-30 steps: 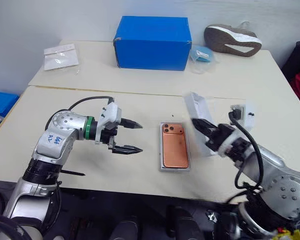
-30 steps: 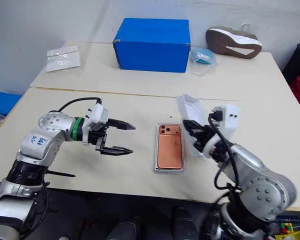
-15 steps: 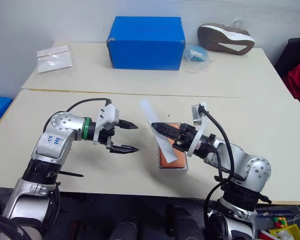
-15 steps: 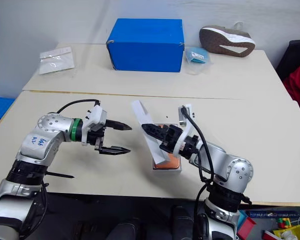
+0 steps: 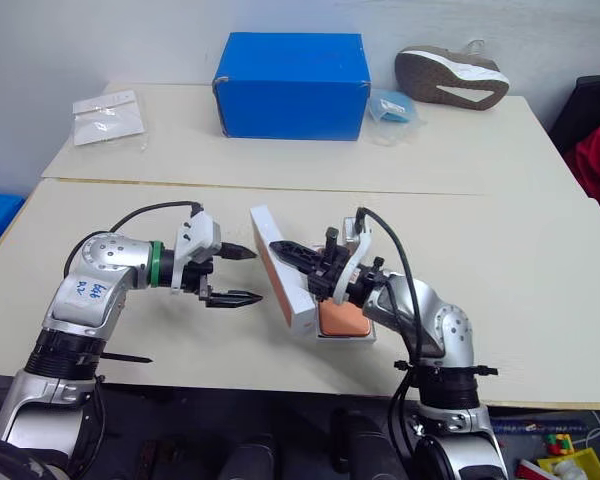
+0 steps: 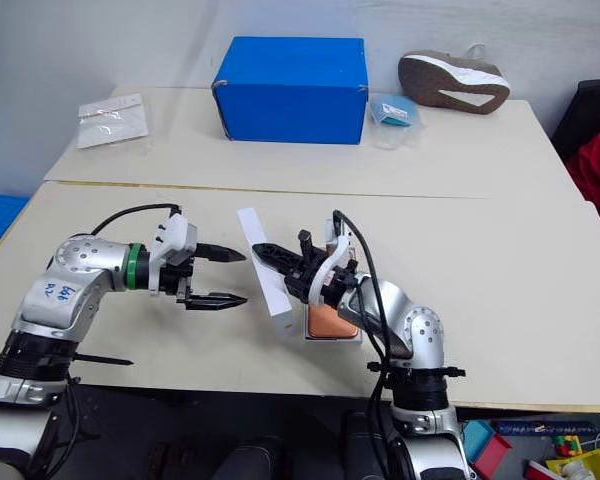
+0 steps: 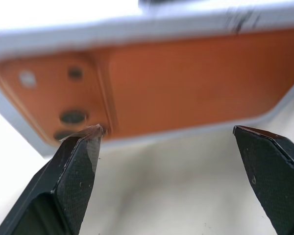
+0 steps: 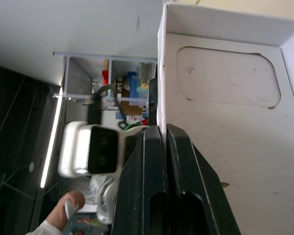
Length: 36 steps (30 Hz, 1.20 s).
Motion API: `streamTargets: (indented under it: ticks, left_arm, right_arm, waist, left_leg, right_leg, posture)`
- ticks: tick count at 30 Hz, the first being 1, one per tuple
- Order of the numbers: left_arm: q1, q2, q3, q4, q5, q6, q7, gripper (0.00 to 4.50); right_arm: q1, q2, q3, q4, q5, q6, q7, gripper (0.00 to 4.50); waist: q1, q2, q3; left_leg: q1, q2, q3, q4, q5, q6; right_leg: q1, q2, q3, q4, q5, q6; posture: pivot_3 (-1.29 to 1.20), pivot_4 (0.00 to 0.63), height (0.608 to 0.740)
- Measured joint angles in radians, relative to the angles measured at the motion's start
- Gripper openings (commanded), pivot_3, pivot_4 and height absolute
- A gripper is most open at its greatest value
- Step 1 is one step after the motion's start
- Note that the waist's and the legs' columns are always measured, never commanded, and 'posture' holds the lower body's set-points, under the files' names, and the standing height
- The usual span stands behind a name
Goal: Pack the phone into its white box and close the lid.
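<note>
**Inspector:** Report the change.

**Assistant:** The right tool [image 5: 280,247] has carried the lid [image 5: 281,270] from the tabletop's right side across to the left of the phone [image 5: 342,316], and the wrist has rolled. The lid now stands on edge, tilted, its lower corner near the tabletop [image 5: 540,250] just beside the white box [image 5: 369,334]. The left tool [image 5: 246,275] has kept almost still.

**Inspector:** Grip states?

**Assistant:** The right tool's fingers are pressed together on the lid's thin side wall. The left tool's fingers stand wide apart and hold nothing, aimed at the lid.

**Inspector:** Where does the task stand?

**Assistant:** The phone already lies in the white box, camera side up. In my judgement only the closing remains: the lid must turn open side down and settle squarely over the box.

**Inspector:** Materials?

**Assistant:** The lid is a shallow rectangular white card tray, matte, with a faint rounded outline inside and small marks. The phone is slim, smooth, orange-copper, with dark lenses in a raised corner block. The tabletop is plain, pale and flat.
</note>
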Motion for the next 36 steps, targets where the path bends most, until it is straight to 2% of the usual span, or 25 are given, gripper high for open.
streamTargets:
  ticks: [2,5,11,17,22,25,30,36]
  left_arm:
    - [0.007,0.000,0.000,-0.010,-0.001,0.000,0.005,4.50]
    - [0.024,0.000,0.000,-0.011,-0.001,0.010,0.016,3.91]
    - [0.039,-0.008,-0.021,-0.010,0.012,0.019,0.021,2.02]
    - [-0.011,-0.112,-0.095,0.047,0.064,-0.003,0.054,0.03]
    - [-0.046,-0.138,-0.118,0.078,0.090,-0.037,0.049,0.03]
    - [-0.047,-0.147,-0.131,0.092,0.099,-0.048,0.038,0.00]
    - [-0.050,-0.160,-0.134,0.117,0.103,-0.055,0.032,0.00]
    - [-0.051,-0.187,-0.140,0.117,0.108,-0.062,0.029,0.00]
  right_arm:
    - [0.007,-0.001,-0.001,0.025,-0.053,-0.018,0.040,0.03]
    - [0.026,-0.009,0.001,0.021,-0.106,-0.019,0.100,0.00]
    - [0.074,-0.009,-0.003,-0.028,-0.132,-0.038,0.129,0.00]
    - [0.106,-0.033,-0.001,-0.077,-0.168,-0.042,0.155,0.00]
    - [0.143,-0.082,0.007,-0.145,-0.212,-0.031,0.204,0.00]
    - [0.157,-0.107,0.022,-0.166,-0.224,-0.017,0.217,0.67]
    - [0.182,-0.165,0.045,-0.202,-0.241,0.011,0.227,2.40]
    - [0.207,-0.347,0.036,-0.339,-0.252,0.056,0.262,2.40]
  waist:
    - [-0.001,0.000,0.000]
    - [-0.001,0.000,0.000]
    - [0.002,0.000,0.000]
    - [0.006,0.000,0.000]
    - [0.002,0.000,0.000]
    - [0.002,-0.001,0.000]
    - [0.004,-0.001,0.000]
    - [0.026,-0.001,0.000]
  left_leg:
    - [0.000,0.000,0.000,0.000,0.000,0.000]
    - [0.000,0.000,0.000,0.000,0.000,0.000]
    - [0.000,0.000,0.000,0.000,0.000,0.000]
    - [0.000,0.000,0.000,0.000,0.000,0.000]
    - [0.000,0.000,0.000,0.000,0.000,0.000]
    - [0.000,0.001,0.000,0.000,0.000,0.000]
    - [-0.001,0.000,0.000,0.000,0.000,0.000]
    - [-0.002,0.000,0.000,0.000,0.000,0.001]
  right_leg:
    - [0.000,0.000,0.000,0.000,0.000,0.000]
    - [0.000,0.000,0.000,0.000,0.000,0.000]
    - [0.000,0.000,0.000,0.000,0.000,0.000]
    - [0.000,0.000,0.000,-0.001,0.000,0.000]
    - [0.000,0.000,0.000,-0.001,0.000,0.000]
    - [0.000,0.000,0.000,-0.002,0.000,0.000]
    - [0.001,0.000,0.000,-0.004,0.000,0.000]
    - [0.002,0.000,0.000,-0.008,0.000,0.000]
  posture:
    - [0.00,0.150,0.740]
    - [0.00,0.150,0.740]
    - [0.00,0.150,0.740]
    - [0.00,0.150,0.740]
    - [0.00,0.150,0.740]
    - [0.00,0.150,0.740]
    - [0.00,0.150,0.740]
    - [0.00,0.150,0.740]
